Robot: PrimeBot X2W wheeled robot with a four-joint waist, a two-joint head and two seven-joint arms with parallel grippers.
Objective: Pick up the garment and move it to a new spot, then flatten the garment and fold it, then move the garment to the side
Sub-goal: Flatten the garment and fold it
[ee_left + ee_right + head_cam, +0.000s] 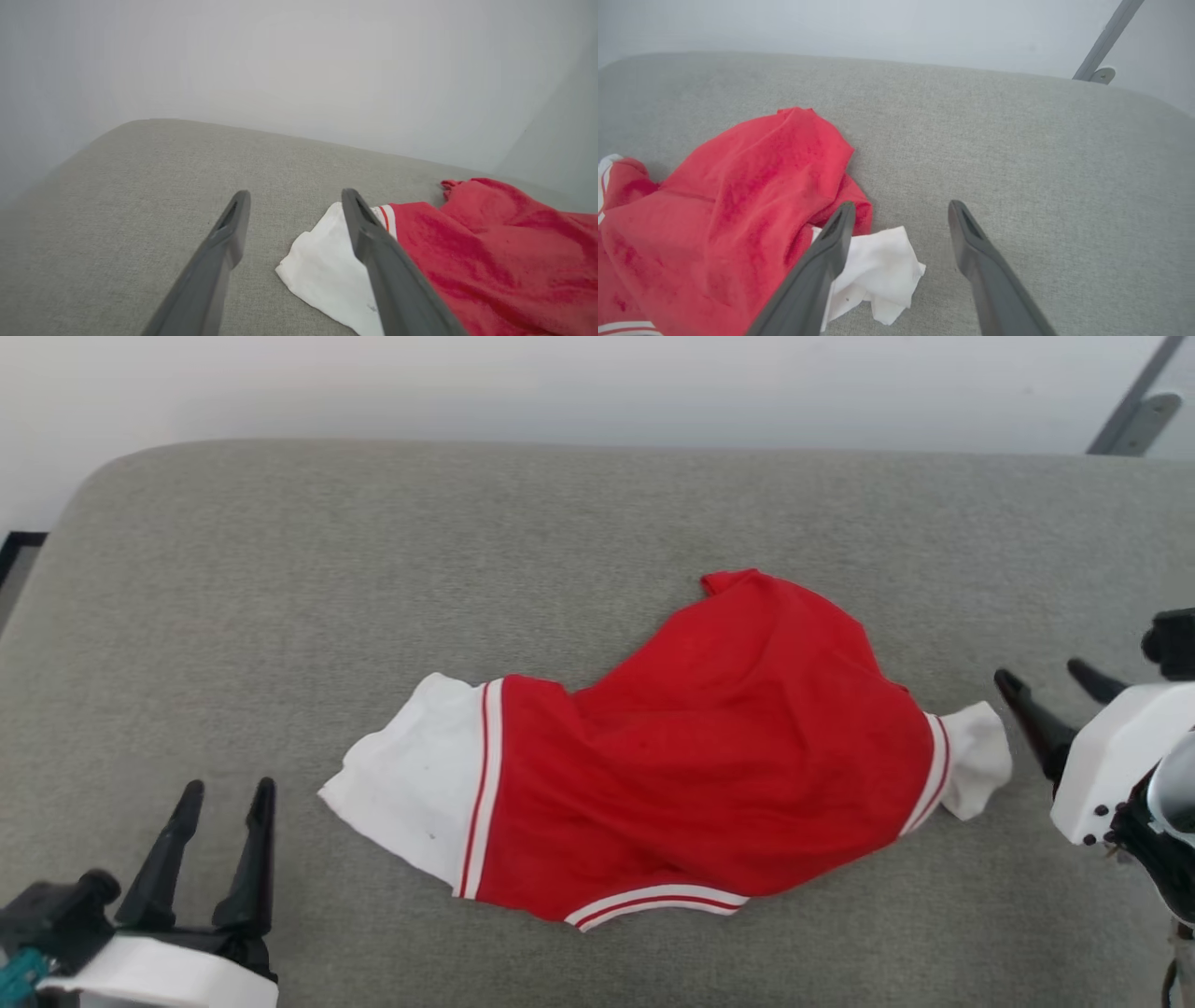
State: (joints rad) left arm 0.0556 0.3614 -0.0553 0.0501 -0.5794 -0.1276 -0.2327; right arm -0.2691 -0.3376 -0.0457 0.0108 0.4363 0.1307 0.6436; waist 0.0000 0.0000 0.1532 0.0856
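The garment lies crumpled in the middle of the grey cushion, bright red with white panels at both ends and thin red-and-white stripes. My left gripper stands open at the lower left, short of the garment's left white panel. At the right edge my right gripper is open, just right of the small white end, with nothing between its fingers. The garment bunches up left of the right gripper's fingers.
A pale wall rises behind the cushion. A grey metal bar slants at the top right corner. A dark frame edge shows past the cushion's left side. Bare cushion surrounds the garment on all sides.
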